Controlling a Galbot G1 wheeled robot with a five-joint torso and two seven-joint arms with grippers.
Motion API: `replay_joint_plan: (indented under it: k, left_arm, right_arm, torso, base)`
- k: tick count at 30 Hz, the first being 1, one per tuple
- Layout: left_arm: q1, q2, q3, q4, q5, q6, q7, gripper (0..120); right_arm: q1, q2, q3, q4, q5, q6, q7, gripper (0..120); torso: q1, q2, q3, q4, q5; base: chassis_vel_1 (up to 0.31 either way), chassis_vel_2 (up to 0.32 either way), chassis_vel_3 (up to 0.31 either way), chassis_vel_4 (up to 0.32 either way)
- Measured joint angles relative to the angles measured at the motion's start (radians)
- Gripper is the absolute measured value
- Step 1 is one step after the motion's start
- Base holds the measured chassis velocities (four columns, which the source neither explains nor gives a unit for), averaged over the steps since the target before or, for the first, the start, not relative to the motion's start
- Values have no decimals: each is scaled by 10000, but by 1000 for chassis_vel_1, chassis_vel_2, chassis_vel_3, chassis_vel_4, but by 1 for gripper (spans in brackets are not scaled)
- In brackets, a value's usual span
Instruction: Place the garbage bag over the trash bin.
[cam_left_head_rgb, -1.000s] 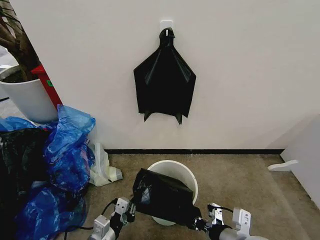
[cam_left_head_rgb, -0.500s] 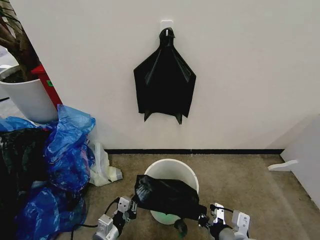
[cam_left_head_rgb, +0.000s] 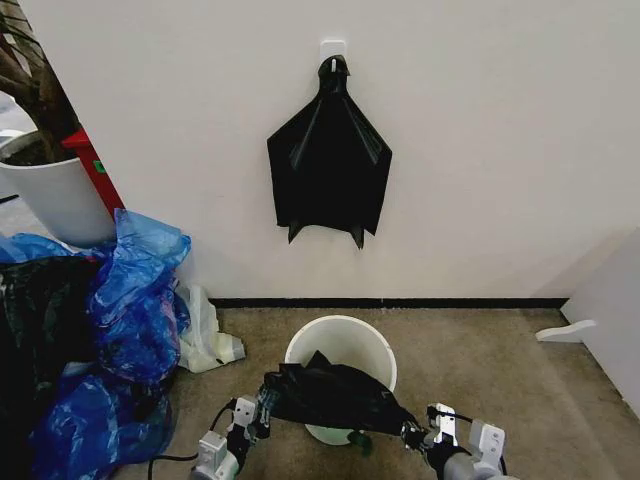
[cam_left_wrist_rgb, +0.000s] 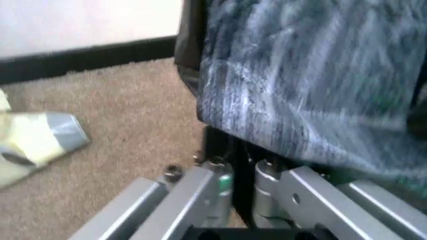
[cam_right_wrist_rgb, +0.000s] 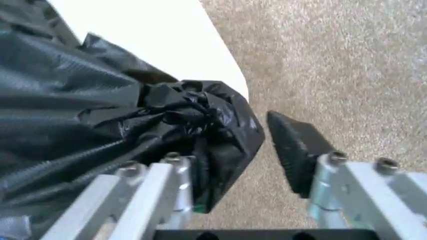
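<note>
So, head view: garbage bag (cam_left_head_rgb: 335, 396) hangs stretched between both tools, w/ its long axis running left-right across the near part of the trash bin (cam_left_head_rgb: 342, 372). Bin stands on the floor (cam_left_head_rgb: 480, 370) by the wall; its far rim and pale inside are open behind the bag, so the bag sits toward the robot from the bin's centre. Left tool (cam_left_head_rgb: 258, 410) holds the bag's left end, right tool (cam_left_head_rgb: 408, 432) is letting go of the right end; both about equally near the rim, one each side.

Left wrist view: left tool (cam_left_wrist_rgb: 241, 176) is closed on a fold of the bag (cam_left_wrist_rgb: 313, 85), film pinched between the jaws, carpet just beside.

Right wrist view: right tool (cam_right_wrist_rgb: 247, 155) w/ jaws apart; bunched bag corner (cam_right_wrist_rgb: 193, 115) lies against one finger, other pad is clear of it — no real grip. Bin's white side (cam_right_wrist_rgb: 153, 40) lies just beyond.

Judgement: next move turns on spreading the mouth away from the robot, over the far rim.
</note>
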Motion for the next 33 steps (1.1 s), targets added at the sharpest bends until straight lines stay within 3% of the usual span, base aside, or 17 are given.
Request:
replay_joint_plan:
  k: [11,15,16,22,24,28,33]
  left_arm:
    - [753,585,-306,-843,1231,-421,-178,45]
    - [977,793,-433,-991,1535,-627,-230,58]
    - [1112,869,-449,-1054,1707,-740,-229,66]
    - [1542,981,-517,-1303,2418,-1113,-30,82]
    - [1871,1015,-593,-1488,2684,-1332,209,94]
    - [2060,1063,-680,-1582,2611,-1560,334,100]
    - [2128,997,-860,-1728,1661,-1609,464,100]
  right_arm:
    - [-573,-151,52,1371,256,-127,1328,72]
    - [-770,-192,69,1876,374,-536,1772,88]
    - [-850,-195,91,2062,431,-857,1992,94]
    - [-1085,-188,76,2450,28,-1319,2134,100]
    - [-1138,-245,-3,2599,-402,-1430,2121,100]
    - [-1090,-345,64,2667,-675,-1501,1941,100]
    - [-776,-409,286,2671,-15,-1522,1980,100]
  torso:
    - [0,0,0,1,0]
    - [0,0,0,1,-1]
    - [0,0,0,1,-1]
    - [0,0,0,1,-2]
    - [0,0,-1,2,0]
    - [0,0,-1,1,0]
    - [-1,0,-1,3,1]
  base:
    - [0,0,0,0]
    - [0,0,0,0]
    - [0,0,0,0]
    - [0,0,0,0]
    - [0,0,0,0]
    - [0,0,0,0]
    - [0,0,0,0]
